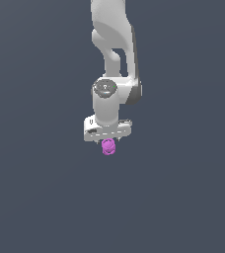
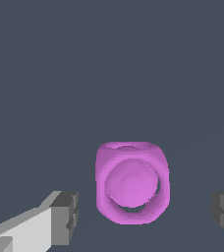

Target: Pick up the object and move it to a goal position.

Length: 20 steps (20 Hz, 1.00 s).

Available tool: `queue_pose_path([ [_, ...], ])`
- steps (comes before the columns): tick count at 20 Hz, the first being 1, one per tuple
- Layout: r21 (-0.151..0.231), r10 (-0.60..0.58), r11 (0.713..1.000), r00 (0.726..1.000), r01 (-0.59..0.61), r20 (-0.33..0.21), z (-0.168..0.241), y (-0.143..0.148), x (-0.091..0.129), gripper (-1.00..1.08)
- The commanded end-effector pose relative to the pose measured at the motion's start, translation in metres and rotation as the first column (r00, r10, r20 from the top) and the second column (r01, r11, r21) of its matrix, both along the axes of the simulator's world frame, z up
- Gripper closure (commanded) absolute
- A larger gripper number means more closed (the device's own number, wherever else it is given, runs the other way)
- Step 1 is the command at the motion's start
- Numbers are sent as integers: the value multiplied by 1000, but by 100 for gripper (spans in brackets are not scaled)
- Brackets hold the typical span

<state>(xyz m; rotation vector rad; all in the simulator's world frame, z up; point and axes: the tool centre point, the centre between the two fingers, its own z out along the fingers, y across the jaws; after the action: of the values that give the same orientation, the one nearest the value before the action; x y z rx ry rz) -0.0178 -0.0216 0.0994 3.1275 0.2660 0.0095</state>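
Observation:
The object is a small magenta rounded cube frame with round openings and a ball inside it. In the exterior view it sits just below the white gripper [image 1: 108, 143], near the middle of the dark grey floor. In the wrist view the cube [image 2: 132, 189] lies between the two dark grey fingertips [image 2: 65, 217], with a clear gap on each side. The gripper [image 2: 146, 214] is open and touches nothing. The cube is narrower than the finger spread.
The white arm [image 1: 115, 54] rises above the gripper toward the top of the exterior view. A plain dark grey floor [image 1: 35, 197] lies all around. No goal marker shows.

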Motion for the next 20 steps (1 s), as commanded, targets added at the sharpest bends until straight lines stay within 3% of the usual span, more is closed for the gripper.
queue_pose_path([
  [1,2,19,1000,1000,-19,-4,-7,1,-3,-92],
  [9,2,21,1000,1000,-21,-6,-14,1,-4,-92],
  [20,2,25,1000,1000,-25,-6,-58,2,-6,-92],
])
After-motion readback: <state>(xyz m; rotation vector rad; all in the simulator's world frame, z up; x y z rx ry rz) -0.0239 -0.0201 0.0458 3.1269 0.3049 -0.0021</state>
